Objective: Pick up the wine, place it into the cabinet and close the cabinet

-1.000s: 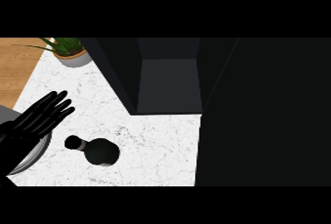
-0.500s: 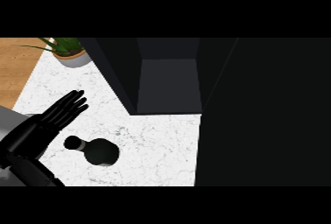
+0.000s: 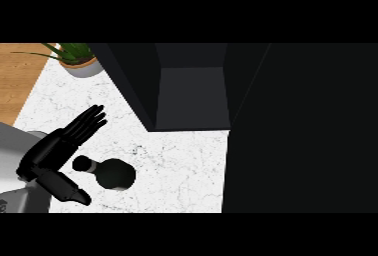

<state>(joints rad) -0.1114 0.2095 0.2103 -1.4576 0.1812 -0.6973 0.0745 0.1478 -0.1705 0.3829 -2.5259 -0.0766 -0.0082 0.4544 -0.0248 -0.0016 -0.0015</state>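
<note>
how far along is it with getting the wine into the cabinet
Early stage. Nothing is done yet: the wine bottle stands on the marble counter, not lifted. In hand: the left hand is beside the bottle's neck, fingers straight, thumb below it, not yet curled round it. Left: grasp the bottle, put it into the open cabinet, and close the cabinet. The right hand is not in view.

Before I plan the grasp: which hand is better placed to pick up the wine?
Left. The left hand is open right beside the wine, fingers straight, thumb low. The right hand shows nowhere in this view.
</note>
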